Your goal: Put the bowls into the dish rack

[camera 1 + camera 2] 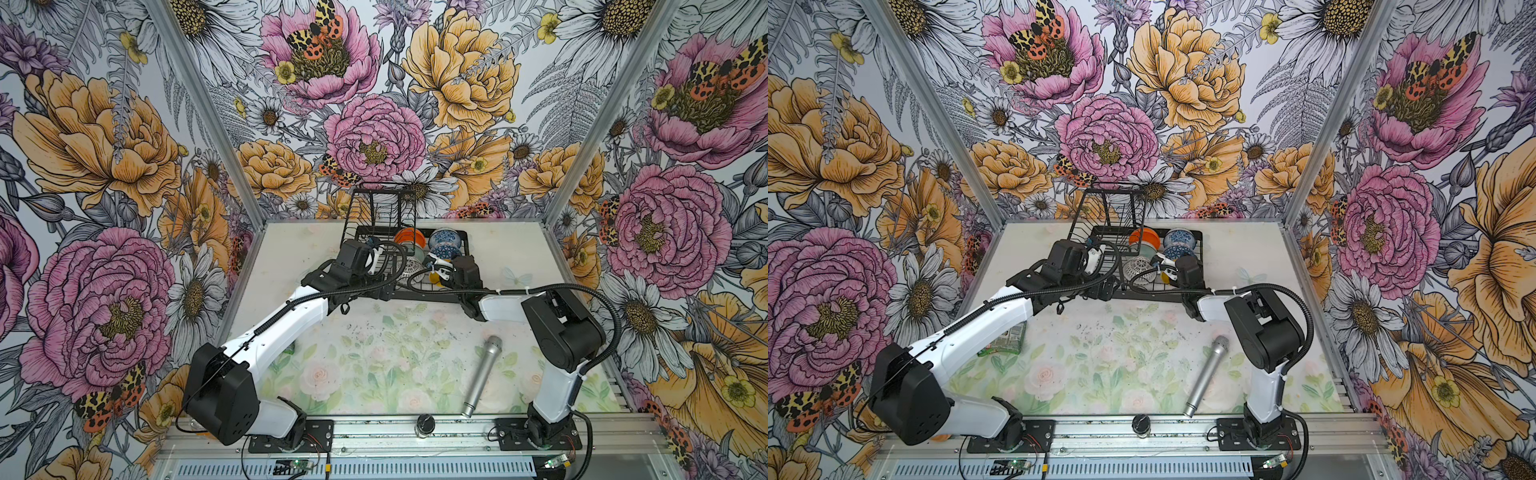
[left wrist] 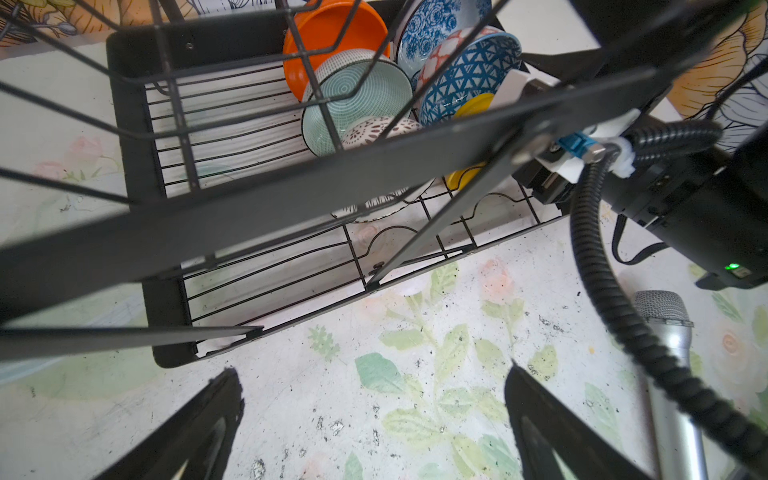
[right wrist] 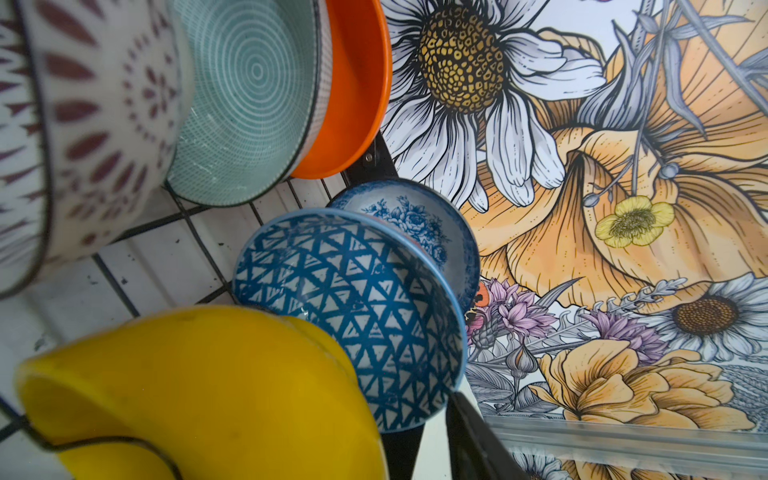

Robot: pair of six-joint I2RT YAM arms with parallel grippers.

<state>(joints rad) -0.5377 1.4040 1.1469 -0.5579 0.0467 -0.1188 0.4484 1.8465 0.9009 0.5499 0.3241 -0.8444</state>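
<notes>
The black wire dish rack stands at the back of the table. Several bowls rest inside it: orange, blue floral, blue triangle-patterned, teal, white lattice and yellow. My right gripper reaches into the rack at the yellow bowl. One of its fingers shows with a gap to that bowl, which hides the other finger. My left gripper hangs open and holds nothing, over the table by the rack's front left corner.
A silver microphone lies on the floral mat at front right. A small black round object sits on the front rail. A green packet lies under the left arm. The rack's raised tier stands at its back left.
</notes>
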